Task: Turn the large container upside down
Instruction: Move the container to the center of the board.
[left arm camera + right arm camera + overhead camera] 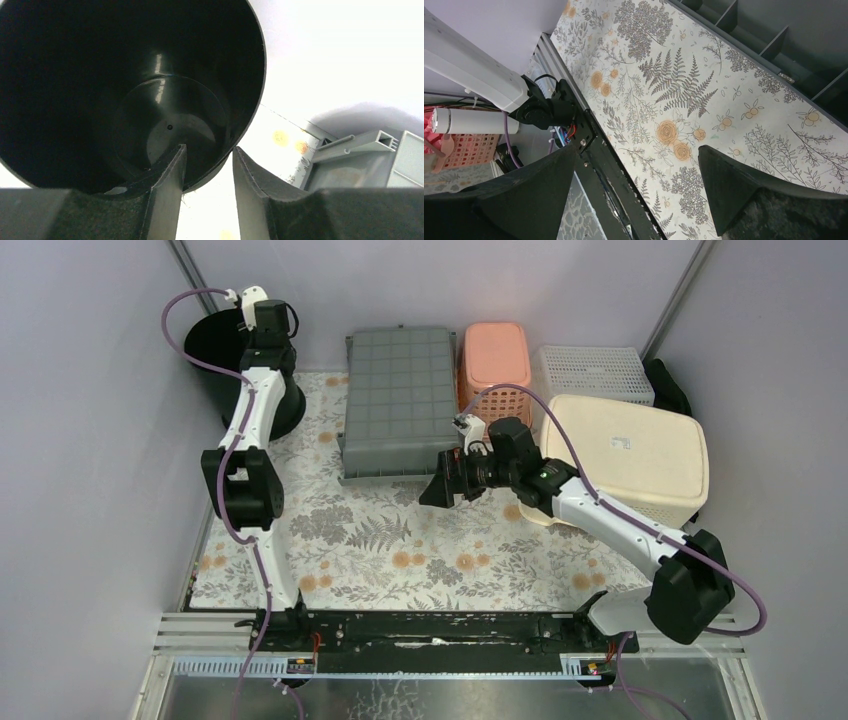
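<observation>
The large grey container [395, 400] lies at the back middle of the floral mat with its gridded base facing up. Its ribbed side shows in the right wrist view [784, 35] and its corner shows in the left wrist view [360, 160]. My right gripper [438, 490] is open and empty, hovering over the mat just in front of the container's near right corner; its jaws stand wide apart [636, 150]. My left gripper [262, 325] is open at the black bucket [215, 350]. One finger is inside the bucket's rim [220, 165] and the other is outside, not clamped [209, 150].
A pink basket [493, 360], a white mesh basket [592, 372] and a cream bin [625, 455] stand at the back right, close behind my right arm. The black rail [430, 628] runs along the near edge. Purple walls close in on both sides.
</observation>
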Robot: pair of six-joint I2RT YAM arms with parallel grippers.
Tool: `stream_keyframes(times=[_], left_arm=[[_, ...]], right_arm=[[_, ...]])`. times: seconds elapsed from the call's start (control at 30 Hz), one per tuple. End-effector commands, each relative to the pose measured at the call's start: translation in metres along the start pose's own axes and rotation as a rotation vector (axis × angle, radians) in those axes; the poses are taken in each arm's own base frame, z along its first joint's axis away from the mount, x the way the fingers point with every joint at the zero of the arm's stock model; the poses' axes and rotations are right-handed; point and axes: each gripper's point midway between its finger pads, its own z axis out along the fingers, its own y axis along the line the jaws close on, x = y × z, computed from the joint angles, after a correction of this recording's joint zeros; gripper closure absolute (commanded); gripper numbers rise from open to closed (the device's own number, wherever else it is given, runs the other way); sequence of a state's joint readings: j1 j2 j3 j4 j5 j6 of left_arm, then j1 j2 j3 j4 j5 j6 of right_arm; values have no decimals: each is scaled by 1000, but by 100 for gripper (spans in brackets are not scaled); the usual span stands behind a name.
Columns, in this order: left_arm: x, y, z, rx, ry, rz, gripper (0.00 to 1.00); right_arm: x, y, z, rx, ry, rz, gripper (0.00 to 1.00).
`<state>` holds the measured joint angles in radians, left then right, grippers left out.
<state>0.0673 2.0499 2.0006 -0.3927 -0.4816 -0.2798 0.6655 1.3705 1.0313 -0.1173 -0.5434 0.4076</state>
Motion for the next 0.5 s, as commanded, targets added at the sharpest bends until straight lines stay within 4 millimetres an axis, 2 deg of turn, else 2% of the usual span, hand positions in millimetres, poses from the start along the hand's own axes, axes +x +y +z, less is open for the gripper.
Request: stream_keyframes(times=[0.0,0.2,0.47], left_arm=[[63,-1,-7,29,225,61,57],[59,-8,-20,82,249,53,68],[50,-15,-32,132,276,53,74]], right_arm=[[-14,19,-11,-55,-60,-35,1],[-18,23,-13,-64,-65,-38,1],[-18,24,-12,-72,-63,-25,1]])
